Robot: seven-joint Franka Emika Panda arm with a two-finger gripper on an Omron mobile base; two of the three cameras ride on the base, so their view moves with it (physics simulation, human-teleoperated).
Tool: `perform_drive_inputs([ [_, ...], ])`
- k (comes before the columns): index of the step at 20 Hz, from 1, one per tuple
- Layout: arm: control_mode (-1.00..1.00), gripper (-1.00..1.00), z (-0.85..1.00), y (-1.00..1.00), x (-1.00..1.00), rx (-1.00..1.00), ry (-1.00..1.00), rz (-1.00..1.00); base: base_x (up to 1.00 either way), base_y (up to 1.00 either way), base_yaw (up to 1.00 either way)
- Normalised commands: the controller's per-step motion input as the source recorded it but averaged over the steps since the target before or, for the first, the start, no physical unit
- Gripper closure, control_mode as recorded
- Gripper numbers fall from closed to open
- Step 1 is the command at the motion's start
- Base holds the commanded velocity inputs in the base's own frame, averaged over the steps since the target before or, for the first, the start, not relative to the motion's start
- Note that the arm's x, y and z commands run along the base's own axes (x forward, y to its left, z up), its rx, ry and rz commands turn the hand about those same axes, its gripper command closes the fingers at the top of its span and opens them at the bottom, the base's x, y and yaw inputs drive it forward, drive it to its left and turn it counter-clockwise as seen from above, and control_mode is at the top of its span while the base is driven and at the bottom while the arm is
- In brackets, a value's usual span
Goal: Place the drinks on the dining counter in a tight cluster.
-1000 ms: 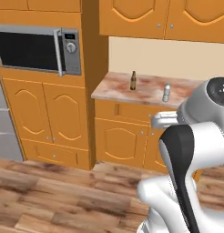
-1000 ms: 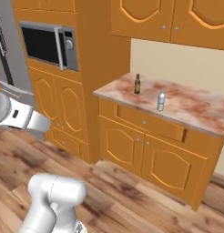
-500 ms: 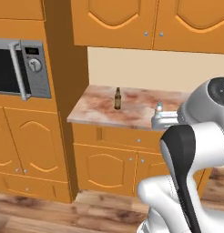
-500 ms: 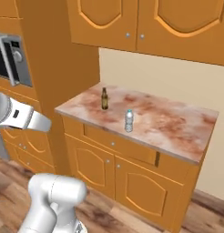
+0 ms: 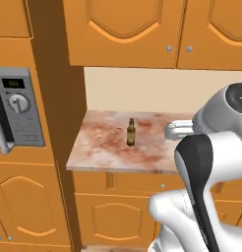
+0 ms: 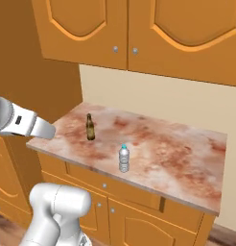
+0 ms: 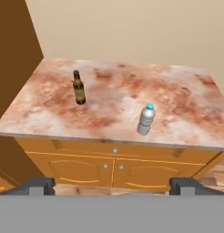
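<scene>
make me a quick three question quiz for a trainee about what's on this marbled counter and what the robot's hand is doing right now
1. True or false: the brown glass bottle lies on its side on the marbled counter.
2. Which bottle stands nearer the counter's front edge? A) brown glass bottle B) water bottle C) both equally near
3. Fill in: the gripper has its fingers spread ____ and holds nothing.

Key
1. False: it stands upright, as does the water bottle.
2. B: the blue-capped water bottle is close to the edge above the drawers; the brown one stands further back, toward the tall cabinet side.
3. Open: the fingers are wide apart, short of the counter.
</scene>
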Motion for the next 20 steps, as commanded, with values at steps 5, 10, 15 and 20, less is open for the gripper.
perform_drive_inputs([
  [5,1.00,-1.00,0.00,0.00,0.00,0.00,0.00,0.00,0.36,0.50,-0.11],
  [10,1.00,-1.00,0.00,0.00,0.00,0.00,0.00,0.00,0.02,-0.03,-0.03],
  [15,1.00,-1.00,0.00,0.00,0.00,0.00,0.00,0.00,0.34,-0.01,0.00],
  [20,1.00,-1.00,0.00,0.00,0.00,0.00,0.00,0.00,0.29,-0.24,0.00],
])
